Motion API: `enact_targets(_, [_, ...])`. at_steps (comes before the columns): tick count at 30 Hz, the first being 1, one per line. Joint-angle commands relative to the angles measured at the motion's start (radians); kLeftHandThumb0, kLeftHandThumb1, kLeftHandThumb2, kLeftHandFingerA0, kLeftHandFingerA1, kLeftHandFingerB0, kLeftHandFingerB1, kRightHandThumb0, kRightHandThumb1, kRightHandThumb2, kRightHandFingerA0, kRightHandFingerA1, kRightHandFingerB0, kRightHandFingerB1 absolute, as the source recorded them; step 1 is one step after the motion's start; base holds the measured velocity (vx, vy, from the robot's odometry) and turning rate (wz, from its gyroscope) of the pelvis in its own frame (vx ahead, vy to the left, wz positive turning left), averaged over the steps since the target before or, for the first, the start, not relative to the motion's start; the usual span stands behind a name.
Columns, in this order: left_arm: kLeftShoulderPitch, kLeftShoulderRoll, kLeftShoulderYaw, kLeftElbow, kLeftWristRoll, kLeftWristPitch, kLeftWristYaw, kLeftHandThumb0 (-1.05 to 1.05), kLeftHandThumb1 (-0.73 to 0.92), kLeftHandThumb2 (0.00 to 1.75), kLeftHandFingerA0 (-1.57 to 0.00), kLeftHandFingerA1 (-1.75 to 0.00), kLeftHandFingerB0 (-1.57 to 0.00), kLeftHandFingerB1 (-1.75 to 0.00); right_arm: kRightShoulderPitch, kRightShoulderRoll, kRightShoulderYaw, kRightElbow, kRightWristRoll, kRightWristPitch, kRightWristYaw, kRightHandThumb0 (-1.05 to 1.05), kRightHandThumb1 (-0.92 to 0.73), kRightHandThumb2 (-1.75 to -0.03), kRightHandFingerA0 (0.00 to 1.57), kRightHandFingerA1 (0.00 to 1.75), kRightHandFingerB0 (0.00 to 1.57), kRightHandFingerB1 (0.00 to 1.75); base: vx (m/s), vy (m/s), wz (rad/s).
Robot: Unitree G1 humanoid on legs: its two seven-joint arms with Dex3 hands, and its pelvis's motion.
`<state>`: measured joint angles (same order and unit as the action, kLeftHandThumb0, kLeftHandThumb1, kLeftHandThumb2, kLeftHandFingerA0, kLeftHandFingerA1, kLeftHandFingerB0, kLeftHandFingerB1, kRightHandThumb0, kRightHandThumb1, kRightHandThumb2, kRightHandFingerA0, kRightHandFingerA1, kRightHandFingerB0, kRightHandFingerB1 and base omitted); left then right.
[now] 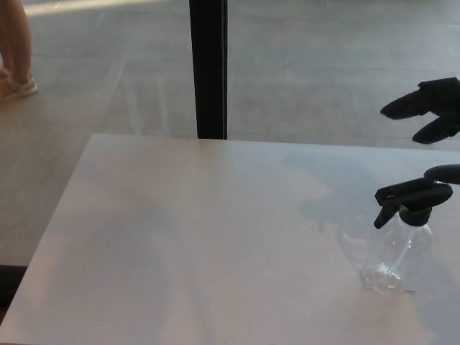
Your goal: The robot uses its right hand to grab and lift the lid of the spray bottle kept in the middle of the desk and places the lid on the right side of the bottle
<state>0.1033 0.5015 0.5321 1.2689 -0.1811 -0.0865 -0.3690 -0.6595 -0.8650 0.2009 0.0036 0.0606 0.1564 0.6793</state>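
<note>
One view only, from the head. The bottle (397, 255), clear and upright, stood on the pale tabletop (201, 237) toward its right edge, not at the middle. Its lid (412, 198), the black trigger top, sat seated on the neck, nothing lifted yet. The lid's long axis ran roughly level across the picture, nozzle end pointing toward the robot's left and drooping a little, the rounded back end toward the right edge.

The right hand (430, 108) came in at the frame's right edge, above and slightly right of the lid, very near it. It held nothing; two thick fingers (402, 106) were spread and pointed toward the robot's left, and a third dark tip showed lower, just above the lid's back end, whether touching it I could not tell. Most of the hand was cut off by the frame edge.

The left hand was not in view, so the right was the only one anywhere near the bottle.

By my judgement the reach was nearly done: the lid lay below the hand and a touch to its left, so the hand would have to drop and close across the lid's short side.

Beyond the tabletop stood a black post (208, 68), left of the bottle, and a person's leg (18, 50) at the far left.
</note>
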Motion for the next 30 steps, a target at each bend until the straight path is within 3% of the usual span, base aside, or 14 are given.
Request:
enact_targets(1, [0.004, 0.03, 0.002, 0.011, -0.019, -0.028, -0.006, -0.91, 0.9, 0.67, -0.54, -0.49, -0.37, -0.39, -0.026, -0.025, 0.052, -0.022, -0.075, 0.056, 0.11, -0.77, -0.66, -0.61, 0.32, 0.49, 0.29, 0.3, 0.0, 0.0, 0.0])
enact_targets(2, [0.005, 0.029, 0.004, 0.01, -0.022, -0.024, -0.005, -0.96, 0.76, 1.13, -0.5, -0.59, -0.33, -0.51, -0.025, -0.016, 0.067, -0.022, -0.09, 0.054, 0.11, -0.79, -0.66, -0.6, 0.34, 0.57, 0.3, 0.3, 0.0, 0.0, 0.0])
enact_targets(4, [0.006, 0.029, 0.005, 0.011, -0.026, -0.022, -0.011, -0.94, 0.75, 1.13, -0.49, -0.59, -0.31, -0.51, -0.024, -0.005, 0.078, -0.016, -0.1, 0.059, 0.113, -0.79, -0.65, -0.61, 0.31, 0.51, 0.31, 0.3, 0.0, 0.0, 0.0])
enact_targets(5, [0.007, 0.029, 0.004, 0.01, -0.026, -0.023, -0.01, -0.91, 0.9, 0.68, -0.55, -0.51, -0.37, -0.39, -0.025, -0.005, 0.082, -0.018, -0.106, 0.067, 0.116, -0.79, -0.66, -0.61, 0.3, 0.5, 0.3, 0.3, 0.0, 0.0, 0.0])
enact_targets(10, [0.006, 0.031, -0.003, 0.011, -0.024, -0.03, -0.005, -0.92, 0.9, 0.67, -0.57, -0.5, -0.38, -0.39, -0.028, -0.001, 0.133, -0.018, -0.17, 0.069, 0.141, -0.78, -0.67, -0.61, 0.34, 0.68, 0.29, 0.3, 0.0, 0.0, 0.0])
enact_targets(11, [0.009, 0.033, -0.008, 0.009, -0.021, -0.036, -0.009, -0.9, 0.71, 1.14, -0.5, -0.6, -0.29, -0.5, -0.026, -0.003, 0.14, -0.019, -0.184, 0.056, 0.144, -0.78, -0.67, -0.61, 0.34, 0.66, 0.29, 0.3, 0.0, 0.0, 0.0])
enact_targets(12, [0.01, 0.034, -0.009, 0.01, -0.021, -0.035, -0.009, -0.93, 0.91, 0.67, -0.56, -0.5, -0.38, -0.39, -0.021, -0.003, 0.144, -0.023, -0.19, 0.056, 0.144, -0.74, -0.66, -0.61, 0.27, 0.54, 0.29, 0.3, 0.0, 0.0, 0.0])
enact_targets(14, [0.009, 0.035, -0.012, 0.013, -0.022, -0.036, -0.01, -0.92, 0.91, 0.68, -0.55, -0.49, -0.38, -0.39, -0.016, -0.002, 0.156, -0.035, -0.213, 0.077, 0.151, -0.76, -0.67, -0.6, 0.23, 0.48, 0.29, 0.3, 0.0, 0.0, 0.0])
enact_targets(15, [0.009, 0.035, -0.013, 0.013, -0.023, -0.036, -0.011, -0.94, 0.74, 1.14, -0.51, -0.6, -0.34, -0.51, -0.013, -0.004, 0.16, -0.037, -0.225, 0.073, 0.149, -0.79, -0.67, -0.61, 0.2, 0.45, 0.29, 0.3, 0.0, 0.0, 0.0])
enact_targets(16, [0.01, 0.036, -0.014, 0.01, -0.025, -0.036, -0.01, -0.92, 0.91, 0.67, -0.56, -0.5, -0.38, -0.4, -0.007, -0.005, 0.16, -0.041, -0.232, 0.07, 0.147, -0.79, -0.66, -0.61, 0.19, 0.45, 0.29, 0.3, 0.0, 0.0, 0.0])
enact_targets(18, [0.015, 0.035, -0.017, 0.004, -0.027, -0.038, -0.014, -0.91, 0.92, 0.67, -0.55, -0.51, -0.37, -0.4, 0.003, -0.004, 0.16, -0.055, -0.251, 0.082, 0.142, -0.77, -0.51, -0.88, 0.14, 0.51, 0.22, 0.43, 0.0, 0.0, 0.0])
enact_targets(19, [0.017, 0.035, -0.018, 0.001, -0.027, -0.038, -0.015, -0.87, 0.71, 1.13, -0.49, -0.61, -0.28, -0.5, 0.013, 0.001, 0.156, -0.065, -0.266, 0.078, 0.123, -0.67, -0.63, -0.6, 0.24, 0.58, 0.33, 0.31, 0.0, 0.0, 0.0])
enact_targets(21, [0.018, 0.034, -0.016, 0.002, -0.031, -0.036, -0.012, -0.9, 0.91, 0.67, -0.57, -0.51, -0.38, -0.4, 0.033, 0.009, 0.149, -0.081, -0.304, 0.066, 0.078, -0.63, -0.65, -0.59, 0.28, 0.56, 0.34, 0.31, 0.0, 0.0, 0.0])
enact_targets(30, [0.02, 0.034, -0.009, 0.007, -0.04, -0.035, -0.011, -0.87, 0.92, 0.68, -0.55, -0.49, -0.39, -0.38, 0.115, 0.057, 0.124, -0.077, -0.482, -0.112, -0.199, -0.44, -0.74, -0.63, 0.92, 1.31, 0.55, 0.39, 0.0, 0.0, 0.0])
